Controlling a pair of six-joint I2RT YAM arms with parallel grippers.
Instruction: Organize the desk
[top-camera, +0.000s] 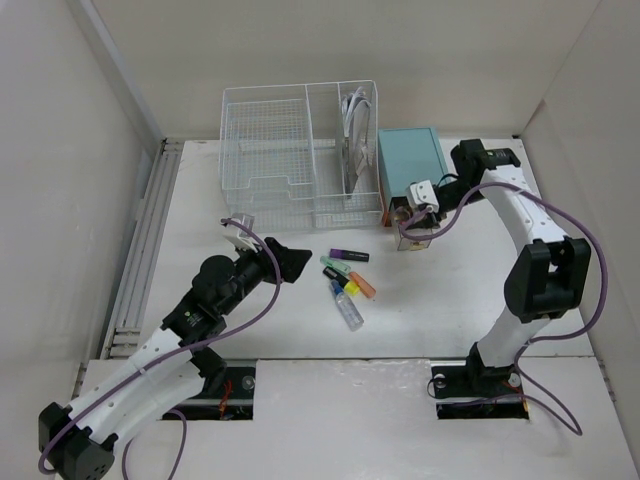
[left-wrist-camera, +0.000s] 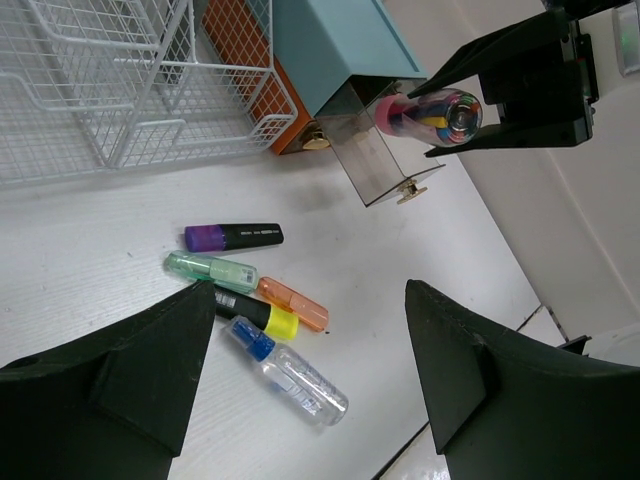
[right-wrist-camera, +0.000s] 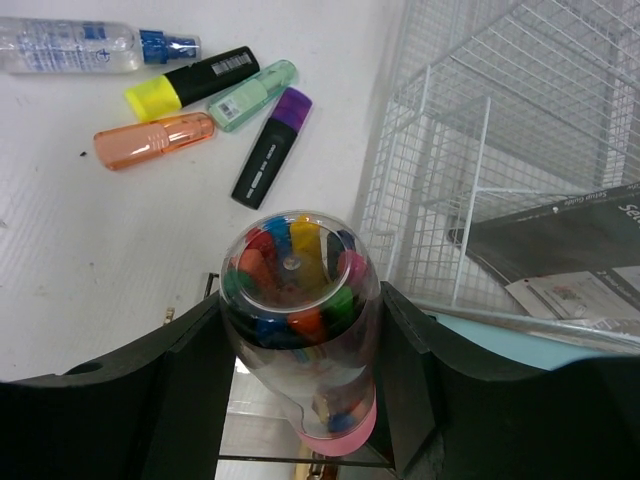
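The white desk (top-camera: 450, 290) carries a loose cluster: a purple highlighter (top-camera: 350, 255), a green one (top-camera: 334, 265), an orange one (top-camera: 363, 286), a black-and-yellow one (top-camera: 337, 277) and a small clear bottle with a blue cap (top-camera: 349, 312). My left gripper (top-camera: 293, 264) hovers open and empty just left of them; the left wrist view shows them between its fingers (left-wrist-camera: 150, 370). My right gripper (top-camera: 418, 222) is shut on a clear jar of coloured markers (right-wrist-camera: 300, 260) with a pink lid, above a pulled-out clear drawer (left-wrist-camera: 375, 150) of the teal box (top-camera: 410, 160).
A white wire basket organizer (top-camera: 300, 150) stands at the back centre, with papers and a cable in its right section. The teal drawer box sits right of it. Pale walls close in the desk on the left, back and right.
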